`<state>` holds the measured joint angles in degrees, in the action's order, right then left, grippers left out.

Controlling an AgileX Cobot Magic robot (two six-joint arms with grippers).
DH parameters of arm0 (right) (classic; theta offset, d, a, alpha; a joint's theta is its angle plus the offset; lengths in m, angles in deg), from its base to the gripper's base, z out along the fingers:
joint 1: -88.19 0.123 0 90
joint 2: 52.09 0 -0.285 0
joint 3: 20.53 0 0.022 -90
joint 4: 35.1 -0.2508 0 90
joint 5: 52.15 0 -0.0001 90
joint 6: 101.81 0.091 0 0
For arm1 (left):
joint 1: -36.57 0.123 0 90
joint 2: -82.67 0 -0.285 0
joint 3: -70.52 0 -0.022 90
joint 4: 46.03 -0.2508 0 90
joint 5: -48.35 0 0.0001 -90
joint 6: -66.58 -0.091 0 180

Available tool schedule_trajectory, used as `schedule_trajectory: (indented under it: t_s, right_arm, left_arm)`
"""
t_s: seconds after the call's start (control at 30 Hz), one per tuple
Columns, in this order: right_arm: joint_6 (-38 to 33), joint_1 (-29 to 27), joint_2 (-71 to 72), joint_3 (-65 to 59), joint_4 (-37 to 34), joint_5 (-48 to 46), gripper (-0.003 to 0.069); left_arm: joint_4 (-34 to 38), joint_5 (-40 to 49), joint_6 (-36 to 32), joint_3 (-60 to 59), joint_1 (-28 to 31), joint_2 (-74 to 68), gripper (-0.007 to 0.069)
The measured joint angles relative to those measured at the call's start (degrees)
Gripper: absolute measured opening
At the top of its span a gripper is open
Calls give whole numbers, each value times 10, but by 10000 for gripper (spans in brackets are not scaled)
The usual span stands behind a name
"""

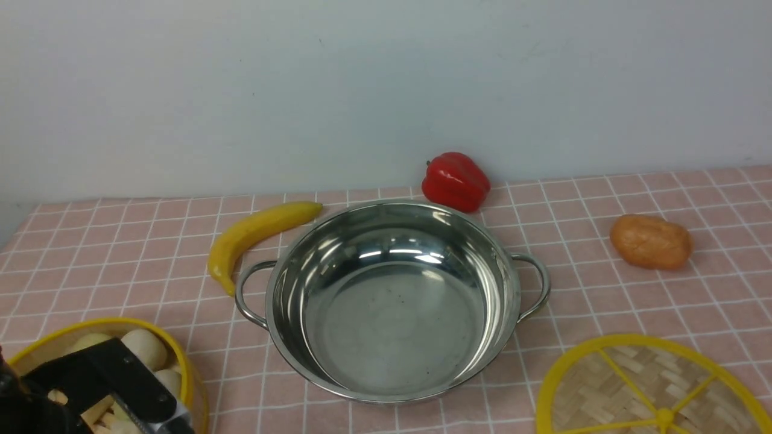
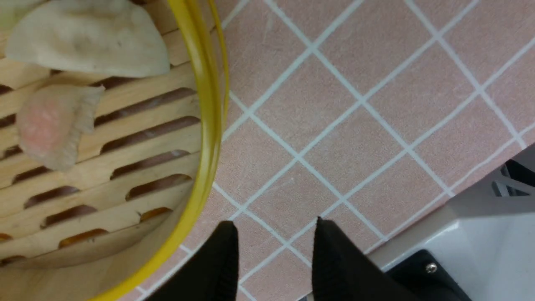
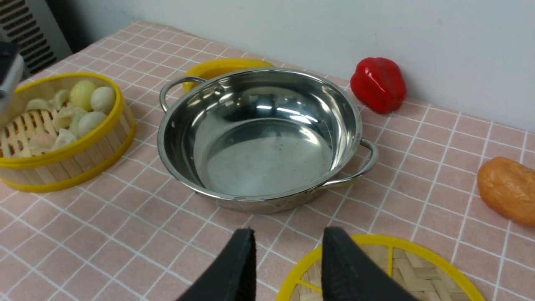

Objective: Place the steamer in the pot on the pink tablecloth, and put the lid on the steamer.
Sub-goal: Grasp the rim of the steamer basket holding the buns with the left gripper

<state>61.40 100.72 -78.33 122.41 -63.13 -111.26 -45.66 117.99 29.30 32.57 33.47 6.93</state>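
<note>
The left gripper (image 2: 273,225), jaws parted and empty, hangs just outside the steamer (image 2: 207,125) (right gripper (image 3: 288,236) likewise open, near the lid (image 3: 418,271)); straddling its rim looks next, before the pot (image 1: 392,301).

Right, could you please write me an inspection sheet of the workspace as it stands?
Surface: pink checked tablecloth, flat, no spills seen.
Job's things: pot empty, in the middle; steamer with dumplings on the cloth to the pot's left, not in it; lid flat on the cloth at front right, off the steamer.
Clutter: banana beside the pot's left handle; red pepper behind the pot; orange-brown lump, perhaps a potato, to the right.
Grippers: left gripper open, empty, just outside the steamer's rim; right gripper open, empty, over the lid's edge.
Cables: nothing seen.
Surroundings: pale wall behind; slatted grille beyond the steamer's side of the table.
</note>
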Motion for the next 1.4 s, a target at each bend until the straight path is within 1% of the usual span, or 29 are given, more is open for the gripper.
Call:
schedule_trajectory:
  t_s: [0.17, 0.23, 0.33, 0.4, 0.53, 0.7, 0.8, 0.87, 0.93, 0.97, 1.0, 1.2, 1.3, 1.33, 1.4]
  right_arm:
    - [0, 19, 0, 0, 3, 0, 243]
    - [0, 22, 0, 0, 3, 0, 243]
    - [0, 22, 0, 0, 3, 0, 243]
    - [0, 22, 0, 0, 3, -1, 243]
    - [0, 22, 0, 0, 3, -2, 243]
    - [0, 22, 0, 0, 3, -8, 243]
    - [0, 22, 0, 0, 3, -11, 243]
    - [0, 22, 0, 0, 3, -13, 243]
    - [0, 22, 0, 0, 3, -13, 243]
    - [0, 22, 0, 0, 3, -13, 243]
    - [0, 22, 0, 0, 3, -13, 243]
    - [0, 22, 0, 0, 3, -13, 243]
    - [0, 22, 0, 0, 3, -15, 243]
    - [0, 22, 0, 0, 3, -15, 243]
    - [0, 22, 0, 0, 3, -16, 243]
  left_arm:
    - [-10, -4, 13, 0, -2, -22, 281]
    - [-8, -21, 15, 0, -2, -37, 310]
    - [1, -70, 17, 0, -2, -79, 374]
    - [1, -89, 20, 0, -2, -99, 397]
    - [-4, -102, 23, 0, -2, -141, 405]
    - [-29, -105, 40, 0, -2, -168, 363]
    - [-39, -115, 57, 0, -2, -178, 290]
    - [-40, -118, 63, 0, -2, -186, 216]
    - [-40, -120, 67, 0, -2, -201, 116]
    - [-40, -120, 68, 0, -2, -202, 116]
    - [-45, -118, 62, 3, -4, -213, 61]
    - [-62, -108, 68, 28, -6, -209, 38]
    - [-77, -68, 74, 69, -6, -163, 46]
    - [-80, -41, 69, 93, -6, -141, 51]
    - [-85, -25, 64, 112, -6, -124, 51]
